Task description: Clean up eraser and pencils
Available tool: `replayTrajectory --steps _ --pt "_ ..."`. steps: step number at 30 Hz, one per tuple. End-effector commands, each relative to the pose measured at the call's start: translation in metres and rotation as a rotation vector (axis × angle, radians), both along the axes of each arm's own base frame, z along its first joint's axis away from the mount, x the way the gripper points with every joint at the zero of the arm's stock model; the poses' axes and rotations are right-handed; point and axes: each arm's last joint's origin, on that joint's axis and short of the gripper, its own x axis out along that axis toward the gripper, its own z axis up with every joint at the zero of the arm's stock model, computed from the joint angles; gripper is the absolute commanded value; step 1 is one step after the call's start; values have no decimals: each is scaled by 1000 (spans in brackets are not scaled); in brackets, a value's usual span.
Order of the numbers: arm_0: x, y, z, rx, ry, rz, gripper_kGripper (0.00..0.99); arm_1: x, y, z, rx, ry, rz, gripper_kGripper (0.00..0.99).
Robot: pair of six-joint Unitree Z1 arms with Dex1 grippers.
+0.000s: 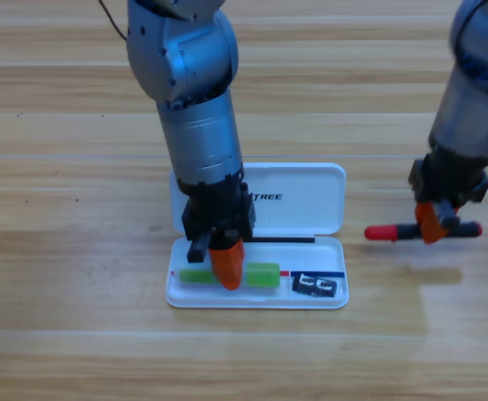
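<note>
In the white case's (194,296) tray, nearest the camera, lay a small black block (314,286) at the right end and a green highlighter (262,275) at the left. The left gripper (226,269) pointed down onto the highlighter; whether its jaws gripped it could not be told. Farther right, above the wooden table (60,251), the right gripper (430,223) was clamped on the red and black pencil (383,232).

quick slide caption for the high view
Left gripper on the green highlighter in the white case; right gripper at the red and black pencil.
</note>
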Motion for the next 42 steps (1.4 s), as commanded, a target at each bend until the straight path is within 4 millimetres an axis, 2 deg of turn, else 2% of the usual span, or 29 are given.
replayTrajectory --steps 1,11,12,13,14,15,24,29,32,35,39,42 --pt "2 0 -25 49 51 12 0 -29 3 23 8 -15 34 0" --pt "0 2 -21 60 55 24 0 -41 6 28 4 -8 43 0" --pt "0 3 -19 61 53 29 250 -42 6 29 6 -10 44 0" --pt "-1 3 -17 60 50 33 675 -42 6 30 7 -11 43 0" --pt "-1 3 -16 61 50 37 946 -43 5 31 9 -14 43 0" --pt "-1 4 -15 61 51 39 989 -43 5 31 8 -15 43 0" --pt "-2 4 -9 69 53 52 990 -49 9 36 14 -21 49 0" --pt "-5 7 -1 62 49 52 990 -63 29 45 32 -36 80 0" --pt "-15 17 32 30 7 63 990 -67 50 45 38 -42 96 0" --pt "-32 36 85 -15 -67 81 990 -68 76 37 28 -43 112 0" --pt "-61 88 163 -93 -218 136 990 -67 108 22 11 -53 129 0" --pt "-81 138 202 -158 -315 211 990 -66 129 11 7 -61 141 0"
